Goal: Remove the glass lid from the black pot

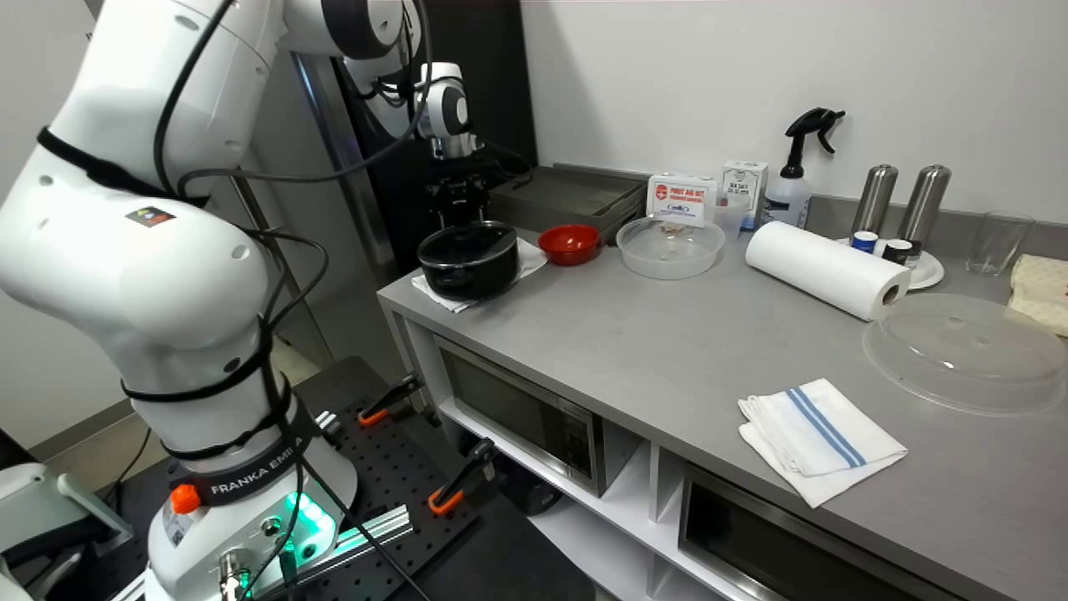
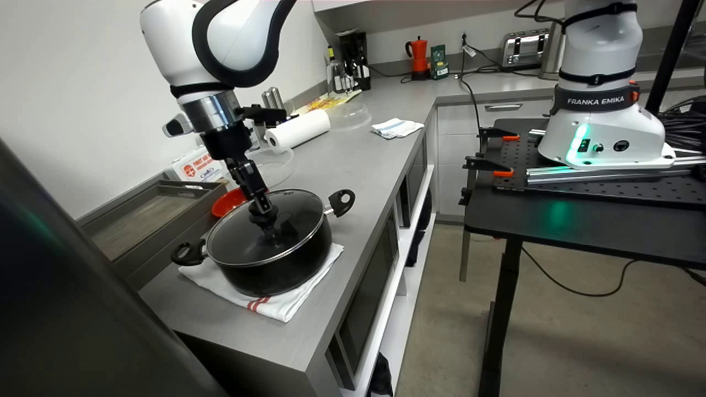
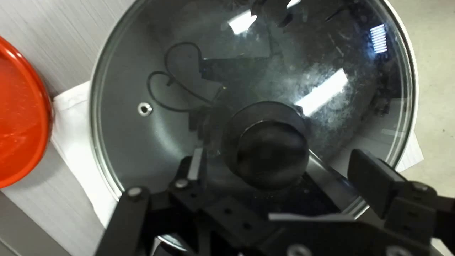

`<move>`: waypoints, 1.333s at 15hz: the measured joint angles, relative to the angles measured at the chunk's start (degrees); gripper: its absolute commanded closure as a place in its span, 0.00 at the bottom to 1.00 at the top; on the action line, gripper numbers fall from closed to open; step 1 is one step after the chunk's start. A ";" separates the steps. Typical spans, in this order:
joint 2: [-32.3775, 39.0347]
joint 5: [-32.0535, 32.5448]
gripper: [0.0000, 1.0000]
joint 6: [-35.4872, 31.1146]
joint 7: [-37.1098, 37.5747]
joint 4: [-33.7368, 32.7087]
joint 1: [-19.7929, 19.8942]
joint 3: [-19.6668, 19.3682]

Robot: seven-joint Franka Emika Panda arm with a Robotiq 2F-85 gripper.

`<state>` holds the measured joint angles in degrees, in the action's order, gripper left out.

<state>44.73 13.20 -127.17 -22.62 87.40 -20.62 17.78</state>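
Observation:
The black pot (image 2: pixel 276 275) stands upright near the end of the counter and shows in both exterior views (image 1: pixel 471 280). The glass lid (image 2: pixel 234 237) lies flat on it, its rim on the pot's rim; it fills most of the wrist view (image 3: pixel 170 138). The lid has a round black knob (image 3: pixel 272 154) in its middle. My gripper (image 3: pixel 284 172) is open, pointing down over the lid. In the wrist view its fingers stand wide apart on either side of the knob, with a gap on both sides. In an exterior view the gripper (image 1: pixel 459 213) sits right above the lid.
A folded towel (image 2: pixel 287 306) lies under the pot. A red bowl (image 3: pixel 19 117) stands close beside it. A grey tray (image 1: pixel 584 188) and a clear round dish (image 1: pixel 670 259) are near the wall. A paper towel roll (image 1: pixel 822 267) and a wide clear cover (image 1: pixel 959 359) lie farther along.

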 measured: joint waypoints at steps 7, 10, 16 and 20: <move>0.96 -0.04 0.69 0.00 -0.10 -1.40 0.04 0.02; 0.94 -0.21 0.75 0.04 -0.12 -1.50 0.05 0.12; 0.74 -0.19 0.75 0.04 -0.18 -1.42 0.01 0.23; -0.98 -0.15 0.75 0.31 -0.18 -0.71 -0.27 0.44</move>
<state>43.75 13.06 -126.86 -22.80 86.69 -20.89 18.22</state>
